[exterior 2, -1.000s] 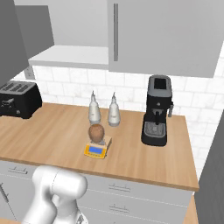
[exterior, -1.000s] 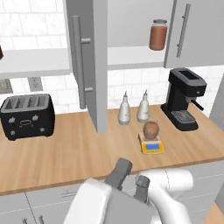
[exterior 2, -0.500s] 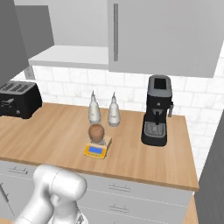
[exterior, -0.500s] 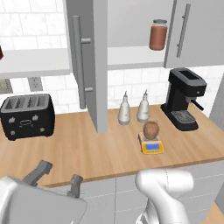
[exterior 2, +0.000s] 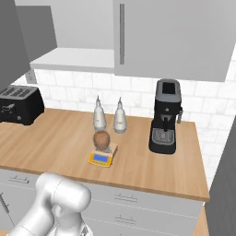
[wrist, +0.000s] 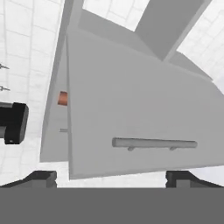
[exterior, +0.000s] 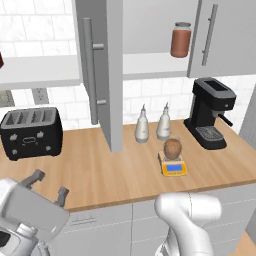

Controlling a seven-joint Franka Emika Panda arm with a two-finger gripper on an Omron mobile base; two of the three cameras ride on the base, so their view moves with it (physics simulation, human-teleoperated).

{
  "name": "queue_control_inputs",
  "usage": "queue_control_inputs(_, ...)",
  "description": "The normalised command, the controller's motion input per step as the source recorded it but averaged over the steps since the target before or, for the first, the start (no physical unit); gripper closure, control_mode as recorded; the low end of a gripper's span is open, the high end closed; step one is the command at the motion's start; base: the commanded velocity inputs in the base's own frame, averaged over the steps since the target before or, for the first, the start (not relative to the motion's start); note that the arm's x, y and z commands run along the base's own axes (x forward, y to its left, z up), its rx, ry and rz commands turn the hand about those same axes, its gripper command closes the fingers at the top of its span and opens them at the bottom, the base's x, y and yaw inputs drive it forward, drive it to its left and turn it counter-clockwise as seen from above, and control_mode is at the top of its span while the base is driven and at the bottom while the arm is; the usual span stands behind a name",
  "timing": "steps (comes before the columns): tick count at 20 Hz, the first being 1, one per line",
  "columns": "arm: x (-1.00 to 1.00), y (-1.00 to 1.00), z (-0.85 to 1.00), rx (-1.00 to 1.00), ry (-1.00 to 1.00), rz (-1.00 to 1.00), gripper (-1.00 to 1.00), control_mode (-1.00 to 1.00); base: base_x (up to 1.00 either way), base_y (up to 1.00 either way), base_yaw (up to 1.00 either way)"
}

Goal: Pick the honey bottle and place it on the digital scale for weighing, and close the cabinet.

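Observation:
The egg-shaped tan honey bottle [exterior: 172, 148] [exterior 2: 102, 139] stands upright on the grey plate of the yellow digital scale [exterior: 174, 168] [exterior 2: 101, 159] on the wooden counter. The grey wall cabinet's left door [exterior: 104, 75] [wrist: 131, 96] swings out towards me, edge-on, with its long bar handle [exterior: 89, 70] [wrist: 153, 143]. My gripper [exterior: 49, 184] [wrist: 111, 180] is open and empty, low at the counter's front left, well below and left of that door, pointing up at it. The cabinet's right door [exterior: 220, 35] is closed.
A reddish-brown jar [exterior: 180, 40] [wrist: 63, 98] sits on the cabinet shelf. Two whitish pointed bottles [exterior: 142, 126] [exterior 2: 99, 115] stand behind the scale. A black coffee machine [exterior: 210, 112] [exterior 2: 166, 115] is at the right, a black toaster [exterior: 31, 131] [exterior 2: 18, 103] at the left.
My gripper has swung from low centre to the lower left and risen a little, staying open. The bottle, scale and cabinet doors have not moved.

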Motion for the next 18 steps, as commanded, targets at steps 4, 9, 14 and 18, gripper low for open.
queue_control_inputs(4,0.94,0.0,-0.19,0.0,-0.05,0.0,-1.0,-1.0,0.0,0.0,0.0)
queue_control_inputs(9,0.9,-0.32,0.01,0.0,0.05,0.0,-1.0,-1.0,0.0,0.0,0.0)
queue_control_inputs(14,0.77,-0.5,0.28,0.0,0.1,-0.07,-1.0,-1.0,0.0,0.0,0.0)
queue_control_inputs(18,0.21,-0.18,0.64,0.0,0.02,-0.1,-1.0,-1.0,0.0,0.0,0.0)
